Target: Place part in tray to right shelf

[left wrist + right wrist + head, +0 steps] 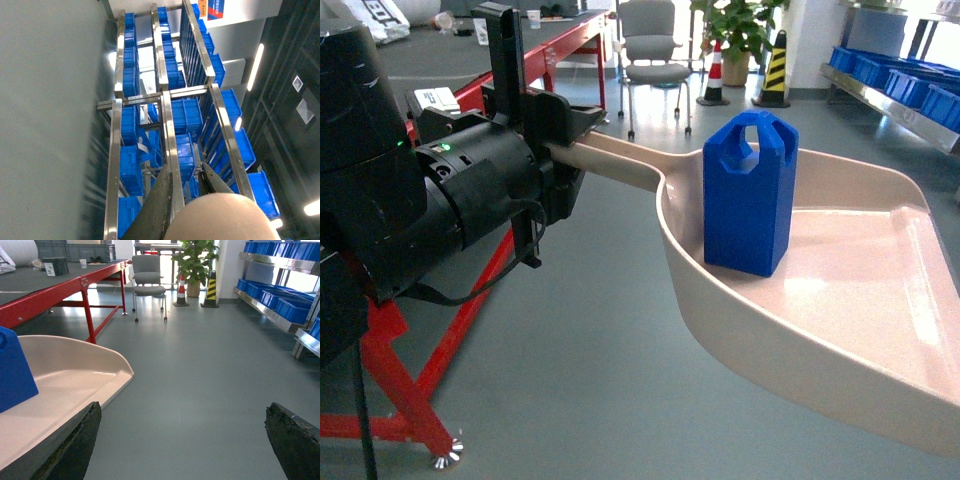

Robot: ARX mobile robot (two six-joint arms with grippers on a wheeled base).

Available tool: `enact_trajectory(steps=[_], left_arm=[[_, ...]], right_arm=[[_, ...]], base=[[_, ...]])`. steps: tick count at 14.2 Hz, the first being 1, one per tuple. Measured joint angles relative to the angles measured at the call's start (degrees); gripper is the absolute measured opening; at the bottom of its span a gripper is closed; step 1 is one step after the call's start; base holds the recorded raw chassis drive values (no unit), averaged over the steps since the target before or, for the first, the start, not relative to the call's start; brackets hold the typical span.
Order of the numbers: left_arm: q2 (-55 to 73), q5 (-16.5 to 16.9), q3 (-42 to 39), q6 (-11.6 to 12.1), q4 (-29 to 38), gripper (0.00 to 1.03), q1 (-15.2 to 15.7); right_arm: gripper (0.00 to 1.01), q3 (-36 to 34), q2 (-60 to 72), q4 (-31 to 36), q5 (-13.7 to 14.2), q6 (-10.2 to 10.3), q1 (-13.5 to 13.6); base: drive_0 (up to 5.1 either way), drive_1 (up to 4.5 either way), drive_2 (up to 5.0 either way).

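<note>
Head: part [750, 195] upright in tray [840, 330].

legible text: none from where i look. white bag [375, 18] at upper left of head view carries dark print, too blurred to read. red-and-blue sign [220, 8] at top of left wrist view, characters unreadable.

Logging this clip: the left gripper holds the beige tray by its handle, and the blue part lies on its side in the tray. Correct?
Not quite. In the head view the part stands upright in the tray, handle loops on top, not on its side. The left gripper does hold the tray by its handle.
</note>
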Motion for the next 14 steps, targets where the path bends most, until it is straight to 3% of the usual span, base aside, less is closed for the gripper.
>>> enact_trajectory(steps=[14], left_arm=[[0.00,0.02,0.00,0.00,-0.20,0.13,0.04]], right_arm=[[0.98,0.00,0.02,-0.09,-0.09,0.00,0.00]], base=[[0.0,4.28,-4.3]])
